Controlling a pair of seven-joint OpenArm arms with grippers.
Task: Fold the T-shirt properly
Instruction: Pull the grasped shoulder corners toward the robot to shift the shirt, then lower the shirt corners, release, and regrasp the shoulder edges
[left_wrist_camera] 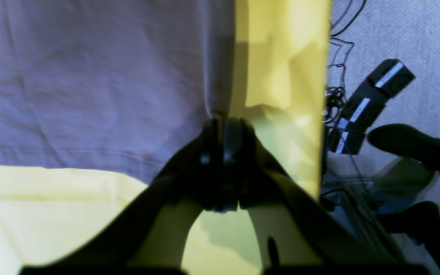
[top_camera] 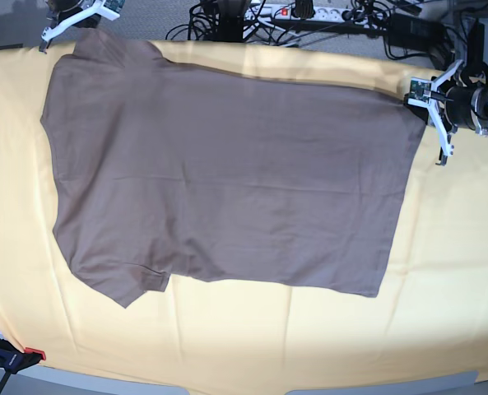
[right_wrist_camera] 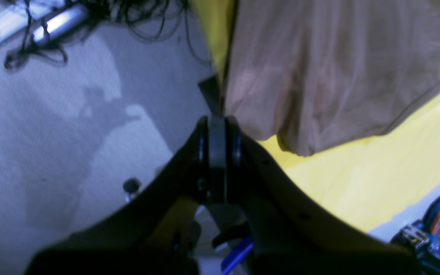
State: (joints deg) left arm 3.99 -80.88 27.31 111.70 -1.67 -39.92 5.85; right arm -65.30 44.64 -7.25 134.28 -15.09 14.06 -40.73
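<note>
Jaws of both arms, left [left_wrist_camera: 222, 124] and right [right_wrist_camera: 218, 124], pinch the T-shirt [top_camera: 244, 181]
Gripped at two top corners, it lies spread, bare yellow cloth [top_camera: 309, 350] beyond its lower edge.

Could pass low along the near strip of yellow cloth [top_camera: 309, 354], also down its side nearer the left arm. Must clear the T-shirt [top_camera: 276, 181], spread across the middle, with left hand [left_wrist_camera: 224, 124] and right hand [right_wrist_camera: 219, 124] blocking its far corners. Would meet tangled cables [top_camera: 227, 18] just beyond the cloth's far edge.
</note>
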